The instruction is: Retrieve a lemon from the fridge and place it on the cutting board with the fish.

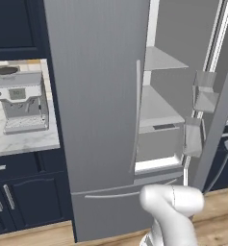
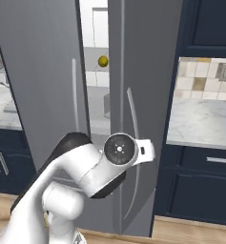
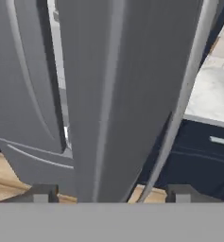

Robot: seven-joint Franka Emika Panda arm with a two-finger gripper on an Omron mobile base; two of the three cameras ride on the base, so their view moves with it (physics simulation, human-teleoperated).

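1. Opening the fridge [image 1: 101, 96] looks like the step in hand: its right door [image 3: 132, 94] stands swung out, the left door shut.
2. Seen from the hand, the end effector [image 3: 108, 193] has its fingertips [image 3: 40, 194] wide apart with nothing between them, just below the open door's edge and curved handle [image 3: 179, 108].
3. Through the gap, the lemon [image 2: 103, 61] sits on an upper shelf near its front edge.
4. Next, I judge, the arm must reach past the door to that shelf.
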